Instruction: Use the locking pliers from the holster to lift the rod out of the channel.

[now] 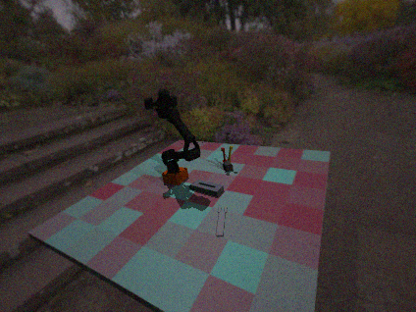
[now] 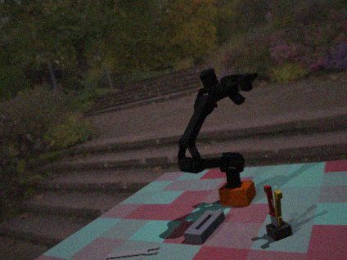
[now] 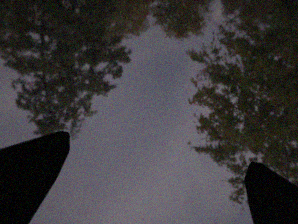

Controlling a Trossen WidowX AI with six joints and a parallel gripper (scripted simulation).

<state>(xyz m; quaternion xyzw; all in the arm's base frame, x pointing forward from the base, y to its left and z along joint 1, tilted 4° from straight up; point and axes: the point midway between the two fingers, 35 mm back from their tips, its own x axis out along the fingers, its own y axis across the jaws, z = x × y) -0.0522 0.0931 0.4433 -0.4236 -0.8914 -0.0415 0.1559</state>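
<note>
The task is, as I judge, at its very beginning. The pliers (image 1: pixel 225 161) (image 2: pixel 278 207) stand in the holster (image 1: pixel 228 167) (image 2: pixel 279 231), with one red handle and one yellow handle pointing upward. The holster rests on the bench (image 1: pixel 240 265) (image 2: pixel 250 251), well apart from the grey block (image 1: pixel 207 188) (image 2: pixel 204 229), which has the narrow channel in its top. The rod should be inside this channel, but the slot is too dark and small, so I cannot tell it apart there. All steps seem to be left: to take the pliers out, to lower their jaws around the rod, to squeeze until they lock, then to lift and hold.

The gripper (image 1: pixel 148 103) (image 2: pixel 254 78) (image 3: pixel 158 156) is raised high above the bench, away from the holster and the block. Its two fingers are spread widely, and in the wrist view only sky and trees appear between them. It holds nothing and touches nothing.
</note>
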